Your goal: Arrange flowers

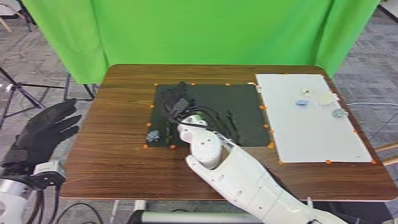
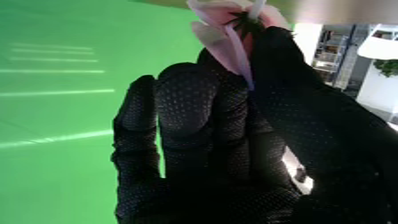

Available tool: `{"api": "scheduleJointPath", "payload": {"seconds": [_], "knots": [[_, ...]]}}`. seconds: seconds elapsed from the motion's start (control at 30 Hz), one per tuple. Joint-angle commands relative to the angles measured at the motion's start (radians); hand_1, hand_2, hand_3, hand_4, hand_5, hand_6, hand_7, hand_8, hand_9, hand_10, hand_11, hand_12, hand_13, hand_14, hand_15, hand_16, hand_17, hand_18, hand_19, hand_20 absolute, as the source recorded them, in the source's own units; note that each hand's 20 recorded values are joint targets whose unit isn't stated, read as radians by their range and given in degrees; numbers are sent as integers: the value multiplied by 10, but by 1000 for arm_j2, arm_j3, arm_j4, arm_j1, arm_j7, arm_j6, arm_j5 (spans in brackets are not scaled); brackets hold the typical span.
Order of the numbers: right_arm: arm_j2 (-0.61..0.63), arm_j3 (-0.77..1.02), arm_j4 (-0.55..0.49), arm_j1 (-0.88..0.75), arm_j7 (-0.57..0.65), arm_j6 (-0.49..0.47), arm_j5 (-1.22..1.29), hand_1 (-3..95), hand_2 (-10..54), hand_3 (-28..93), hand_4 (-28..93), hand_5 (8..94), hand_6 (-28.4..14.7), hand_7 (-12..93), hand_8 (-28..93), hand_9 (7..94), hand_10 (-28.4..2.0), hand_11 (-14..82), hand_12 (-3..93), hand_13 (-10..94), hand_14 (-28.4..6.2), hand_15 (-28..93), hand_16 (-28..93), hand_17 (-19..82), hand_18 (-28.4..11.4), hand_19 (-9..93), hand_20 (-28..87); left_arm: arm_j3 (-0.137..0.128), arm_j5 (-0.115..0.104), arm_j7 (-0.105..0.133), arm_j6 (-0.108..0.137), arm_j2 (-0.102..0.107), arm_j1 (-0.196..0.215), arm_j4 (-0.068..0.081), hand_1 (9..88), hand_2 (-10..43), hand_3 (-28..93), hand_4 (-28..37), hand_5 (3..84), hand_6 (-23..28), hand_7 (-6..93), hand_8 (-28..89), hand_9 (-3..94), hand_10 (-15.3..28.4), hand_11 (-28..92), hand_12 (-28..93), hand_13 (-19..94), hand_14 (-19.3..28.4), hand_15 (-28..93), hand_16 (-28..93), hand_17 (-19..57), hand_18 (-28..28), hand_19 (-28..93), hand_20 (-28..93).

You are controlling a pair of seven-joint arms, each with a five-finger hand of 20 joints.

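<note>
Off the table's left side, we have our left hand open, fingers nearly straight. A grey-blue bloom lies at the near left corner of the black mat. Over the mat's far left part, our right hand is mostly closed, thumb and a fingertip pinching a pink flower. Right of it, we see a blue bloom and a grey-green bloom on the white sheet

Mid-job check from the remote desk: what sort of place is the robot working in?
Probably a robotics lab or test room: a green backdrop hangs behind the table, orange marks edge the black mat on it, and grey carpet covers the floor.
</note>
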Motion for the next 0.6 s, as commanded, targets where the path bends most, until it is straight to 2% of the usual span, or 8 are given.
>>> {"api": "scheduleJointPath", "payload": {"seconds": [0.03, 0.17, 0.2, 0.27, 0.6], "knots": [[4, 4, -9, -7, -5, -29, -21, 461, -80, 825, -282, 603, 24, 579, 47, 744, -62, 331, 564, 685, -57, 680, 326, 206, -186, 712, 482, 2, 1, -5, -7, -4, -1, 4, 239, -23, 686, -260, 254, 34, 213, -88, 183, 102, 186, 183, 142, 125, 259, 41, -110, 186, 404, 82], [7, 6, -12, -11, 5, -68, -29, 441, -86, 815, -283, 589, 29, 553, 18, 749, -65, 295, 548, 671, -57, 676, 294, 198, -187, 708, 483, 4, 0, -2, -6, -3, -1, 4, 239, -22, 686, -260, 253, 33, 212, -87, 183, 101, 184, 184, 142, 125, 256, 41, -110, 186, 403, 81], [7, 6, -8, -10, 4, -68, -31, 438, -88, 817, -282, 586, 28, 549, 7, 753, -63, 247, 535, 668, -57, 673, 291, 196, -187, 708, 483, 2, 1, -1, -7, -3, 1, 4, 239, -22, 686, -261, 253, 33, 212, -87, 183, 102, 183, 185, 142, 125, 256, 42, -111, 186, 403, 82], [7, 10, -9, -12, 7, -83, -37, 433, -89, 814, -283, 575, 24, 540, 2, 748, -62, 219, 522, 656, -59, 672, 290, 191, -187, 706, 483, -1, 0, -3, -7, -5, 2, 3, 238, -21, 686, -261, 252, 32, 213, -88, 183, 101, 180, 185, 141, 125, 255, 42, -111, 186, 403, 82], [14, 11, -20, -8, 16, -79, -29, 420, -95, 819, -283, 555, 15, 538, -5, 722, -62, 231, 504, 628, -63, 690, 285, 182, -188, 705, 485, -2, 1, 1, -3, -8, 5, 2, 237, -21, 688, -261, 252, 30, 215, -90, 184, 101, 176, 191, 142, 125, 253, 46, -111, 186, 403, 83]]}}
